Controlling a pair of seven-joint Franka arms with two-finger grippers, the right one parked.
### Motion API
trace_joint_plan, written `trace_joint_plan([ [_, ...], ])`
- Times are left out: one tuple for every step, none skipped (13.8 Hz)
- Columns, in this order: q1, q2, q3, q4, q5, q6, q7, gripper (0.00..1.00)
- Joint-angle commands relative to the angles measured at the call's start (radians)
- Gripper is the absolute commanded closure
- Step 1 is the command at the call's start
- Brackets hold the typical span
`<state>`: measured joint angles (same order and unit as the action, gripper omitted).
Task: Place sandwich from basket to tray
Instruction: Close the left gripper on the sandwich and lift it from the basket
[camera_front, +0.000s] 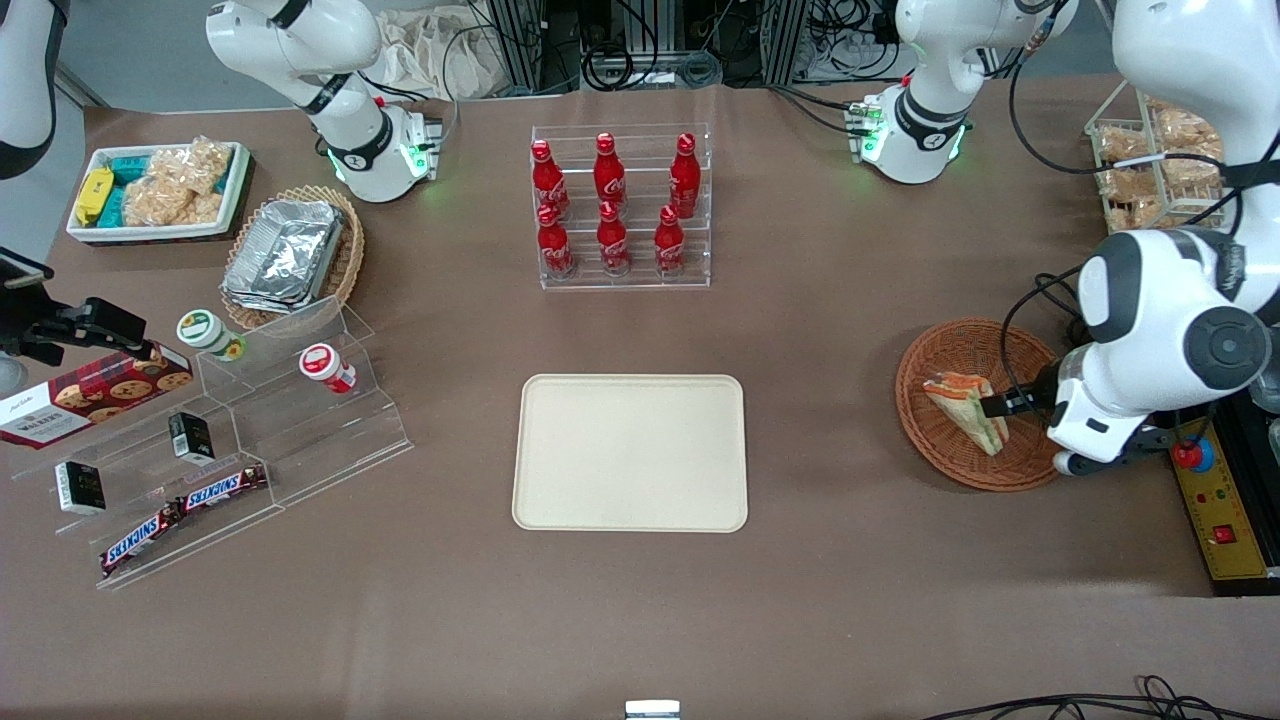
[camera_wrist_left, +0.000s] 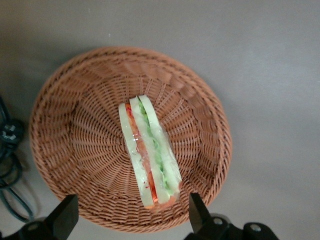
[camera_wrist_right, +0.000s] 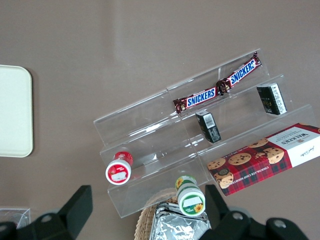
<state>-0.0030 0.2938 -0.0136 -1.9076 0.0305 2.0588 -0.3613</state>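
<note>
The sandwich (camera_front: 968, 408) (camera_wrist_left: 149, 154), a wrapped wedge of pale bread with orange and green filling, lies in the round reddish-brown wicker basket (camera_front: 935, 445) (camera_wrist_left: 75, 150) toward the working arm's end of the table. My left gripper (camera_front: 1008, 404) (camera_wrist_left: 132, 215) hovers over the basket, close above the sandwich's wide end. It is open, with the two black fingers (camera_wrist_left: 196, 211) spread wide, and nothing is held between them. The cream-beige tray (camera_front: 630, 452) (camera_wrist_right: 14, 112) lies flat at mid-table, bare.
A clear rack of red cola bottles (camera_front: 612, 205) stands farther from the front camera than the tray. Toward the parked arm's end are a clear stepped shelf (camera_front: 300, 420) with snack bars and jars, a foil container (camera_front: 285, 255) and a white bin (camera_front: 160, 190). A yellow control box (camera_front: 1222, 510) lies beside the basket.
</note>
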Motion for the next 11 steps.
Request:
trace_joint_plan([
  [0.027, -0.024, -0.006, -0.109, 0.002, 0.113, -0.085, 0.01],
  [0.029, -0.009, -0.006, -0.129, 0.002, 0.168, -0.114, 0.01],
  [0.029, 0.011, -0.006, -0.137, 0.002, 0.216, -0.16, 0.01],
  [0.031, 0.028, -0.006, -0.137, 0.002, 0.254, -0.209, 0.01],
  [0.037, 0.042, -0.006, -0.139, 0.002, 0.282, -0.243, 0.01],
  [0.037, 0.048, -0.006, -0.143, 0.002, 0.294, -0.258, 0.01],
  [0.037, 0.054, -0.006, -0.145, 0.002, 0.296, -0.261, 0.01],
  [0.035, 0.061, -0.008, -0.155, 0.002, 0.299, -0.263, 0.01],
  [0.034, 0.064, -0.008, -0.172, 0.002, 0.322, -0.263, 0.02],
  [0.032, 0.065, -0.009, -0.198, 0.002, 0.363, -0.263, 0.02],
  [0.032, 0.07, -0.009, -0.221, 0.002, 0.404, -0.263, 0.02],
])
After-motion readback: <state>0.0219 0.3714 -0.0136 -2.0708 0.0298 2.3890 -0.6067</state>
